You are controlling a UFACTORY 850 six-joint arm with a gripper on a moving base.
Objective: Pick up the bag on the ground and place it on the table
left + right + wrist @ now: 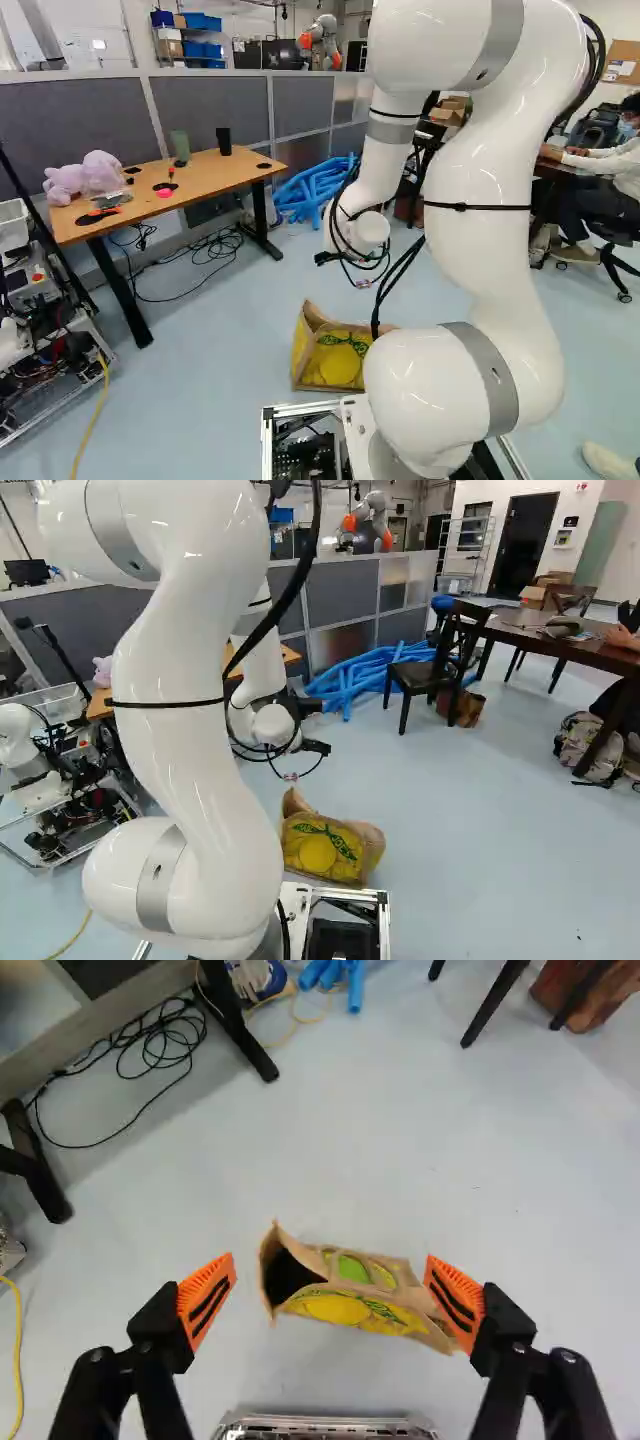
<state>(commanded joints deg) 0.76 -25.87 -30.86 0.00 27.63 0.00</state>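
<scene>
The gripper (290, 776) hangs from the wrist above the floor, over the bag in the right base view. In the wrist view the gripper (331, 1295) stands wide open, its orange pads apart and nothing held. Below it, between the fingers, lies the brown and yellow paper bag (355, 1295); one fingertip overlaps the bag's closer end in this view, and its dark mouth faces the other finger. The bag (340, 362) rests on the floor just ahead of the base. A wooden table (215, 172) stands at the left of the left base view.
On the wooden table are a purple plush toy (85, 177), cups and small items. Blue tubes (360, 675) lie beyond, near a black chair (440, 660) and a dark table (550, 632). Another robot (25, 750) stands at the left. Cables lie under the wooden table.
</scene>
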